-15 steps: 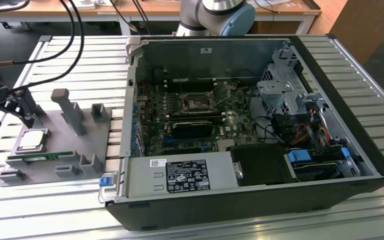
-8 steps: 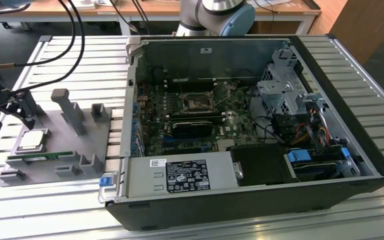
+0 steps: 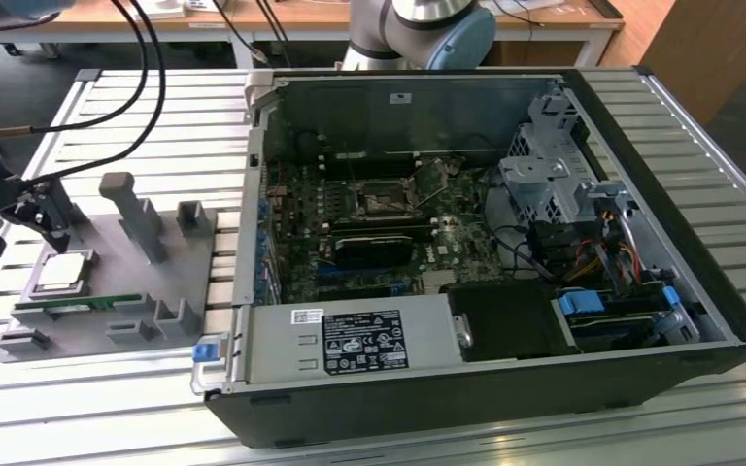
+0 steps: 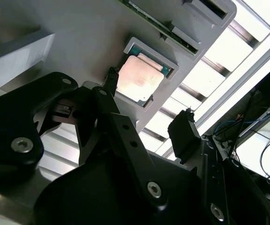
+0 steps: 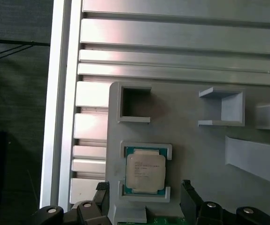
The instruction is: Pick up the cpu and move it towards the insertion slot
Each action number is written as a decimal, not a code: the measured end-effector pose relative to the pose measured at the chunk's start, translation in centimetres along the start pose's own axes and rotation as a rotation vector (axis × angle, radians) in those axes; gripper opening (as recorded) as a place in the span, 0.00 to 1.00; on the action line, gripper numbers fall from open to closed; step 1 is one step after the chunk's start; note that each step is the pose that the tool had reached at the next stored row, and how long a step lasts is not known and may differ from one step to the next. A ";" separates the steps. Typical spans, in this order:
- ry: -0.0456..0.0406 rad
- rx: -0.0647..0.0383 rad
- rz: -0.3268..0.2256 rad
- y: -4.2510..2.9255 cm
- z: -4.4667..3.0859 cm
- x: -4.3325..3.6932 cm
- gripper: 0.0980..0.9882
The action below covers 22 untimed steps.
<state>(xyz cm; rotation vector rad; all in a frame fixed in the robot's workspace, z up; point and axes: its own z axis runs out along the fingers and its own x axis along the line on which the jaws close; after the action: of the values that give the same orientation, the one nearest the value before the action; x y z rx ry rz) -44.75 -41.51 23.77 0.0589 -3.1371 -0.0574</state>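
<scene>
Hovering low over the grey fixture plate (image 3: 191, 272) with the gripper (image 5: 144, 187) spread wide. One finger to each side of the cpu (image 5: 145, 173) and clear of it. Seated flat in a walled pocket of that plate, silver top up, just beside a green memory stick (image 3: 82, 304). All resting on a ribbed aluminium table (image 3: 710, 136), next to an open computer case (image 3: 477, 388) — well apart, inside it on the motherboard (image 3: 464, 243), the insertion slot (image 3: 380, 201). Behind the table, wooden desks (image 3: 283, 15), trailing black cables (image 3: 140, 87) and dark floor (image 5: 17, 140).
</scene>
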 end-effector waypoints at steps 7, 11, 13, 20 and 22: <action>0.0000 0.000 0.000 -0.03 0.79 0.00 0.68; 0.0000 0.000 -0.002 -0.05 1.32 -0.01 0.68; 0.0002 0.000 -0.009 -0.06 1.55 -0.03 0.68; 0.0006 0.000 -0.018 -0.10 2.49 -0.04 0.68; 0.0006 0.000 -0.018 -0.11 2.76 -0.04 0.68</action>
<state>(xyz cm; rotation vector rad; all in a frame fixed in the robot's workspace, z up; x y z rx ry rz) -44.71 -41.51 21.01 0.0869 -3.1362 -0.0574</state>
